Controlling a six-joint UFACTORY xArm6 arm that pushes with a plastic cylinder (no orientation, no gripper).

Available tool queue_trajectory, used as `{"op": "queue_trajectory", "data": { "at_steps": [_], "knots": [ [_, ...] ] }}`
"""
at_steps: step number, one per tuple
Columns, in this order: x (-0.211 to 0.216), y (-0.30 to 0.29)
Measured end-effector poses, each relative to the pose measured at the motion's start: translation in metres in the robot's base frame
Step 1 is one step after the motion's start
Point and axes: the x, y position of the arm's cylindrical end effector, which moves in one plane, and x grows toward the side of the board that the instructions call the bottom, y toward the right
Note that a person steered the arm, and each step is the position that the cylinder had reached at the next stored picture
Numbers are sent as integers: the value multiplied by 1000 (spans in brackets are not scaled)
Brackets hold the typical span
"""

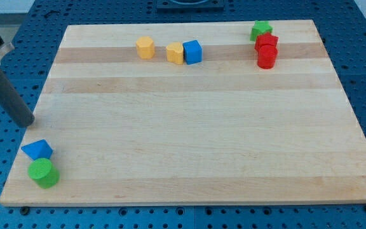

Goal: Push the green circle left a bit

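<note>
The green circle (pixel 44 173) is a short green cylinder at the board's bottom left corner. A blue triangle (pixel 37 150) touches it just above. My tip (pixel 27 123) is at the board's left edge, above the blue triangle and apart from it. The dark rod slants up to the view's top left.
The wooden board (pixel 189 127) fills most of the view. Near its top edge stand a yellow hexagon (pixel 145 47), a yellow block (pixel 175 53) touching a blue cube (pixel 193 51), and at the top right a green star (pixel 261 29), a red block (pixel 266 43) and a red cylinder (pixel 267 57).
</note>
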Motion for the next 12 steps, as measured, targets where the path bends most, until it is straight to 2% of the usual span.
{"op": "queue_trajectory", "data": {
  "at_steps": [3, 4, 8, 9, 10, 12],
  "knots": [
    [39, 0],
    [79, 1],
    [86, 9],
    [115, 17],
    [119, 17],
    [98, 47]
  ]
}}
